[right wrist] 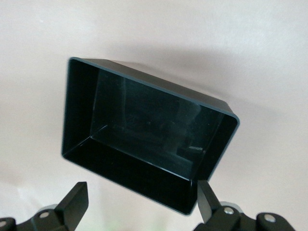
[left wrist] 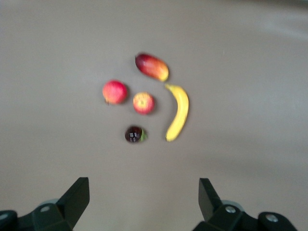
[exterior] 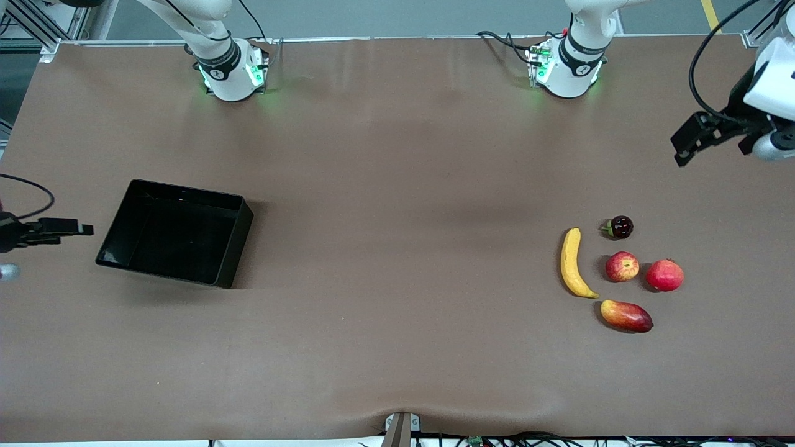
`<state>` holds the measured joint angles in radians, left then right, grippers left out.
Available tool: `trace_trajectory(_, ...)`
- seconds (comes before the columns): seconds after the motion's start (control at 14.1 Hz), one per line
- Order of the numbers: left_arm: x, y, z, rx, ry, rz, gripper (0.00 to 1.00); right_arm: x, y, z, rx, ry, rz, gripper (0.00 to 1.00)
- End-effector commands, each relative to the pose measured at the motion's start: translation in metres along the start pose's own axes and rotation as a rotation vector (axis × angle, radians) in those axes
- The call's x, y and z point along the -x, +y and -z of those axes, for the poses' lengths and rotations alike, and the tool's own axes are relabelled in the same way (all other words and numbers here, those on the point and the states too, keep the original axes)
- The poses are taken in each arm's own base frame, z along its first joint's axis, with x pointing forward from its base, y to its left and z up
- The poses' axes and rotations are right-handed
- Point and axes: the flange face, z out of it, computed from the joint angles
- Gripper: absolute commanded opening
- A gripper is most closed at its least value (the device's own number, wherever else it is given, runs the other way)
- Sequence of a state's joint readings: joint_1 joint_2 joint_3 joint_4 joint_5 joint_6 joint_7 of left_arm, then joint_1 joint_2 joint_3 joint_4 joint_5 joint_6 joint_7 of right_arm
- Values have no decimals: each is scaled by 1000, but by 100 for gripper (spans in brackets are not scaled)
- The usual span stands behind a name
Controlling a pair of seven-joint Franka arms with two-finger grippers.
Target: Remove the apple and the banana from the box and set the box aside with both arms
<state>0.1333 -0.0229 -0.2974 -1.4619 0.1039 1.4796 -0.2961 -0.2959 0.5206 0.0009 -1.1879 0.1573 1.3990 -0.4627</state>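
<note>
From my station: the right gripper point(exterior: 87, 230) hangs at the right arm's end of the table, just beside the black bin point(exterior: 231, 251), fingers pointing toward it. In the right wrist view its two fingertips point(right wrist: 77, 197) stand wide apart, nothing between them, with the bin point(right wrist: 79, 82) below and ahead.

The bin sits flat on the brown table point(exterior: 397, 186), turned at a slight angle, open top up. Inside I see only its glossy black floor and reflections.

Middle of the table: bare brown surface.

Toward the left arm's end lies the fruit cluster. The banana point(exterior: 571, 264) lies along the side of the group toward the bin, one tip close to the mango point(exterior: 626, 316). The apple point(exterior: 622, 267), red streaked with yellow, sits just beside the banana, not touching. The pomegranate point(exterior: 664, 275) is beside the apple, toward the left arm's end. A small dark round fruit point(exterior: 619, 227) with a green bit lies farther from the front camera than the apple. The mango lies nearest to that camera.

The left gripper point(exterior: 686, 143) is up in the air over bare table at the left arm's end, clear of the fruit. Left wrist view: fingertips point(left wrist: 79, 192) spread well apart, holding nothing, looking down on the banana point(left wrist: 179, 113) and apple point(left wrist: 143, 103).
</note>
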Motion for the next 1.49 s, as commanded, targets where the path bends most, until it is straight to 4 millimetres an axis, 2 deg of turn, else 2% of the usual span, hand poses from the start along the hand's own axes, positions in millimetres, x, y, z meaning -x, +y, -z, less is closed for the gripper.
trace_trajectory(0.0, 16, -23, 9, 54, -36, -13, 100, -2, -32, 35, 60, -4, 50, 100)
trace_trajectory(0.07, 23, -20, 10, 54, -39, -23, 100, 4, -44, 47, 61, 4, 66, 100)
trace_trajectory(0.14, 27, -21, 9, 52, -43, -23, 100, 16, -61, 70, 72, 40, 86, 100)
trace_trajectory(0.21, 30, -21, 11, 51, -44, -27, 100, 23, -77, 83, 75, 57, 111, 100)
trace_trajectory(0.43, 25, -25, 6, 48, -58, -19, 100, 39, -88, 103, 103, 65, 160, 100)
trace_trajectory(0.64, 20, -26, 0, 43, -67, -16, 100, 78, -122, 142, 118, 96, 174, 100)
trace_trajectory(0.71, 19, -26, -2, 42, -70, -16, 100, 79, -152, 145, 138, 90, 162, 100)
trace_trajectory(0.85, 16, -25, -6, 38, -77, -16, 100, 92, -169, 148, 147, 77, 0, 100)
trace_trajectory(1.0, 14, -32, -7, 33, -78, -4, 100, 110, -184, 152, 151, 81, -10, 100)
trace_trajectory(1.14, 13, -35, -7, 33, -75, 3, 100, 145, -186, 147, 139, 82, -16, 100)
trace_trajectory(1.28, 12, -39, -6, 33, -74, -6, 100, 173, -183, 132, 127, 114, -21, 100)
trace_trajectory(1.42, 9, -50, -2, 37, -63, -35, 100, 185, -181, 118, 121, 130, -20, 100)
